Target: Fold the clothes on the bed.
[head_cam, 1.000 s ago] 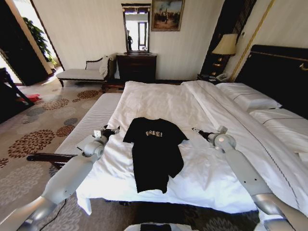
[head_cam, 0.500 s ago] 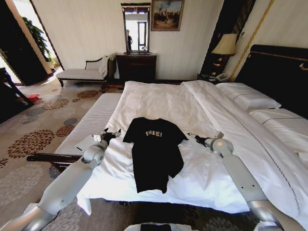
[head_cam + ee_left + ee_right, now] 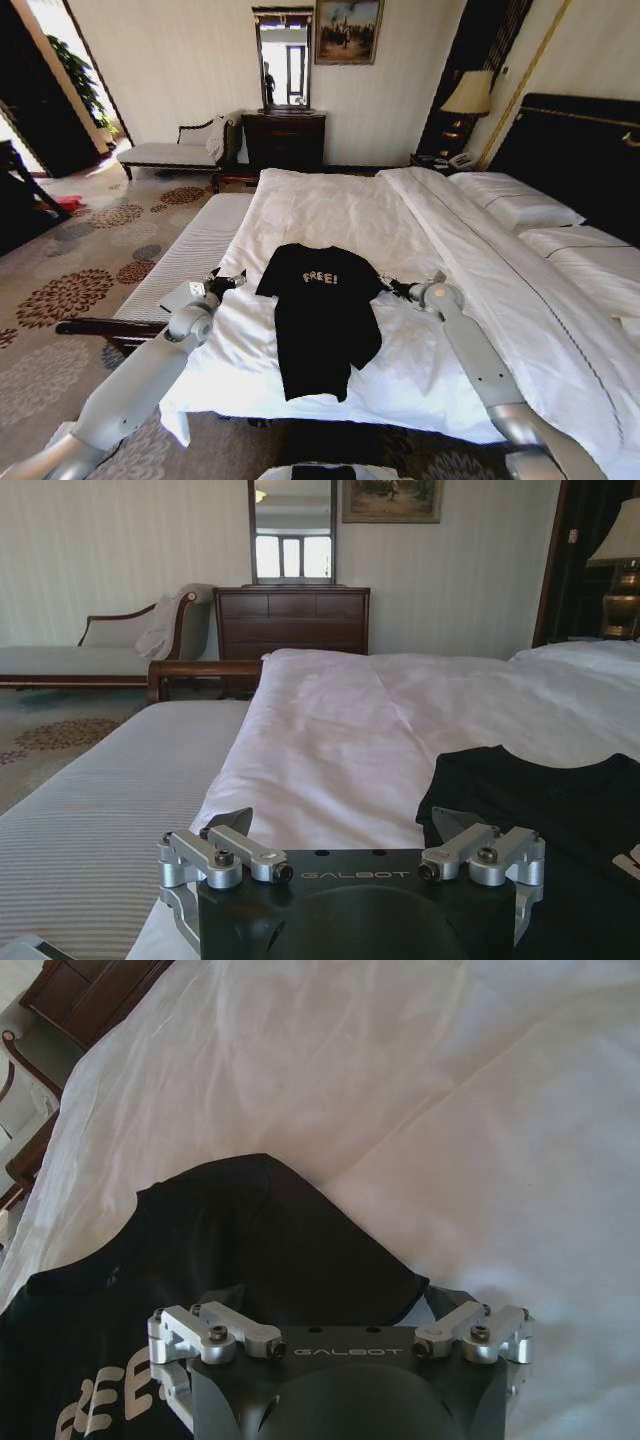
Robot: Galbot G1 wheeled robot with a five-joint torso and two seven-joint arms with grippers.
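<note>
The black T-shirt (image 3: 320,315) lies flat on the white bed (image 3: 330,215), near its foot edge, hem toward the robot and collar farther up. The left gripper (image 3: 228,282), fingers apart, hovers just beside the left sleeve. The right gripper (image 3: 392,287), also spread, sits at the right sleeve's edge.

Matt black cloth shirt (image 3: 318,310) lies on smooth white bed (image 3: 330,215) linen, away from glossy dark wood headboard (image 3: 580,150).
</note>
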